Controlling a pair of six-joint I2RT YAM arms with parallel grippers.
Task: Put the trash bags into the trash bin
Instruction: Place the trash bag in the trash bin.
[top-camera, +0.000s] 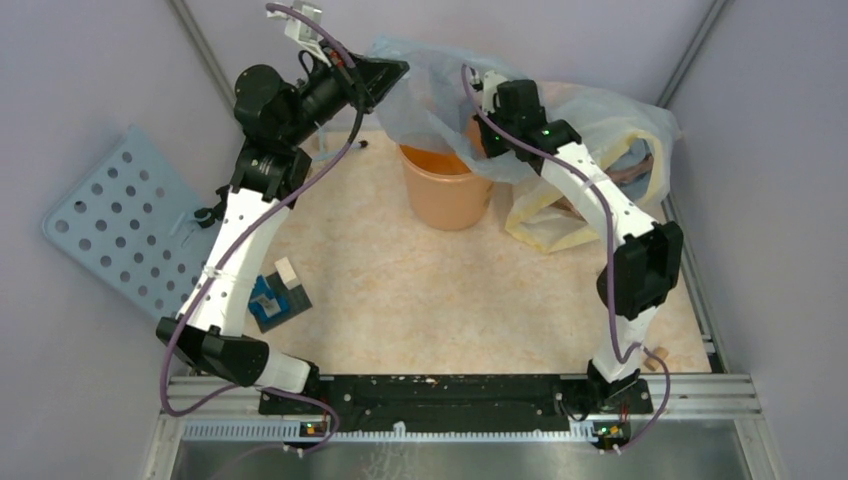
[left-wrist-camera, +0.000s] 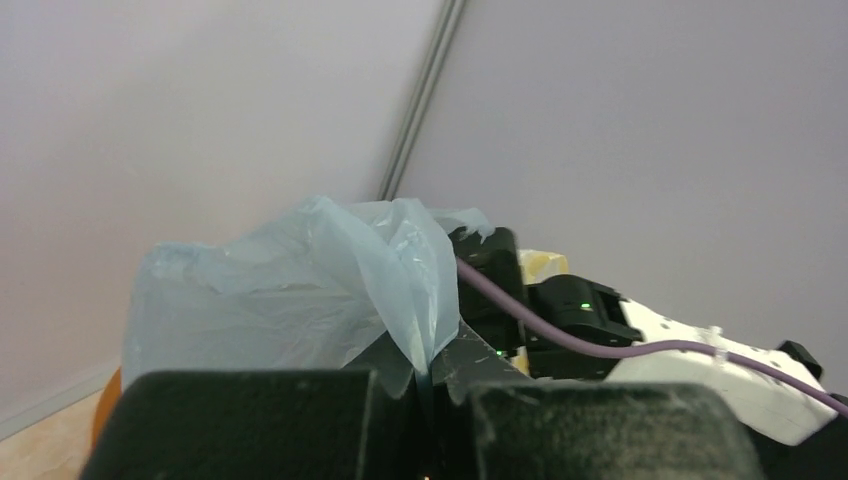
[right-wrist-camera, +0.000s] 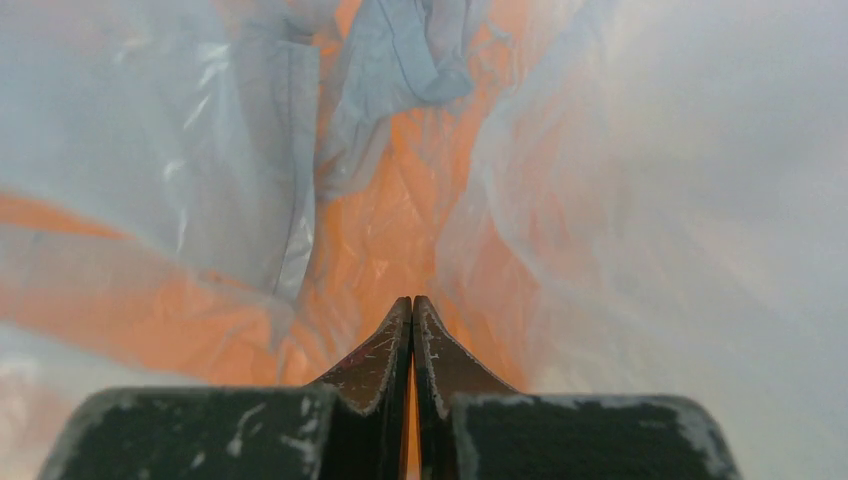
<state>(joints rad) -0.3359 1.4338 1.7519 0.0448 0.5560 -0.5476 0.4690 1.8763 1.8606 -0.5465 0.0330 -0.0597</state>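
The trash bag (top-camera: 430, 90) is a thin blue-grey film held up over the orange trash bin (top-camera: 445, 195) at the back of the table. My left gripper (top-camera: 385, 72) is raised at the bag's upper left edge. In the left wrist view its jaws are shut on a pinched fold of the bag (left-wrist-camera: 400, 270). My right gripper (right-wrist-camera: 412, 300) reaches down inside the bag. Its jaws are shut with nothing between them, and the bin's orange (right-wrist-camera: 390, 220) shows through the film around them. From above, the right gripper (top-camera: 487, 148) is plainly seen above the bin's rim.
A bigger clear bag with yellow edges (top-camera: 590, 200) lies slumped to the right of the bin, under the right arm. A pale blue perforated board (top-camera: 120, 225) leans at the left. A small blue and black object (top-camera: 275, 298) sits beside the left arm.
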